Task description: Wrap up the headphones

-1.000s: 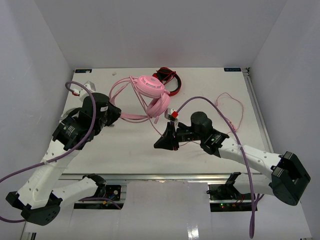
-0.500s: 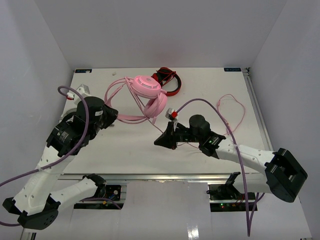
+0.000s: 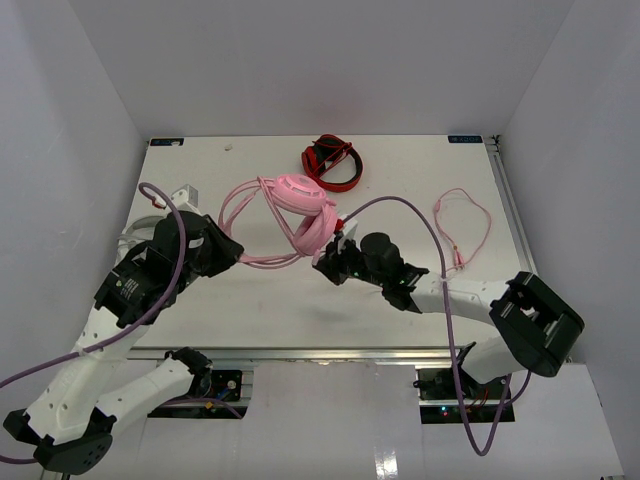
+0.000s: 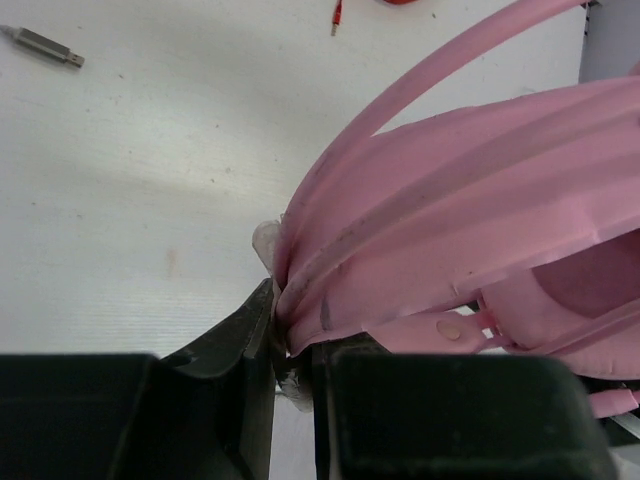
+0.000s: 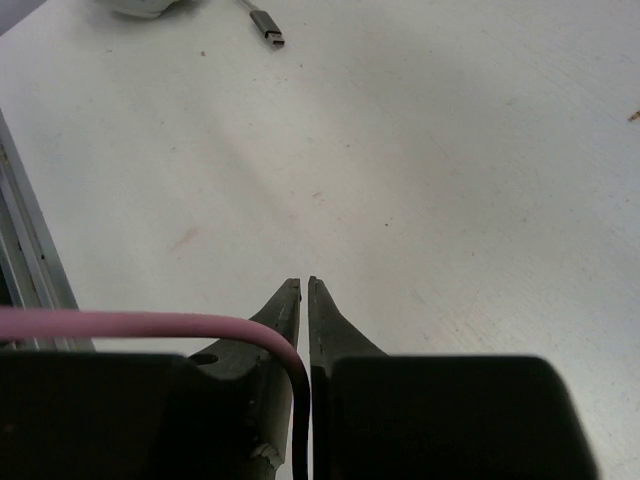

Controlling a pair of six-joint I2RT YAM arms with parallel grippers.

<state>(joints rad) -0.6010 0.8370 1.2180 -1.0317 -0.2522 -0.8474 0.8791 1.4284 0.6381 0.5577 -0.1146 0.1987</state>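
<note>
The pale pink headphones (image 3: 305, 203) hang in the air over mid-table, ear cups stacked, with the headband (image 3: 262, 262) running left. My left gripper (image 3: 238, 257) is shut on that headband; in the left wrist view the pink bands (image 4: 450, 230) fan out from between the left gripper's (image 4: 293, 345) jaws. The thin pink cable (image 3: 458, 224) loops at the right. My right gripper (image 3: 320, 263) sits just below the ear cups, shut on the cable. In the right wrist view the cable (image 5: 150, 323) bends down between the right gripper's (image 5: 305, 288) closed tips.
Red-and-black headphones (image 3: 333, 163) lie at the back centre, apart from the pink ones. A metal USB plug (image 4: 45, 45) lies on the white table (image 3: 420, 180) near the left side, also seen as the plug (image 5: 266, 25). The right table rail (image 3: 510, 215) borders the cable loop.
The pink headphones have come nearer and slightly right, away from the red pair. My right gripper has moved up toward the ear cups, and the cable loop at the right has stayed about the same.
</note>
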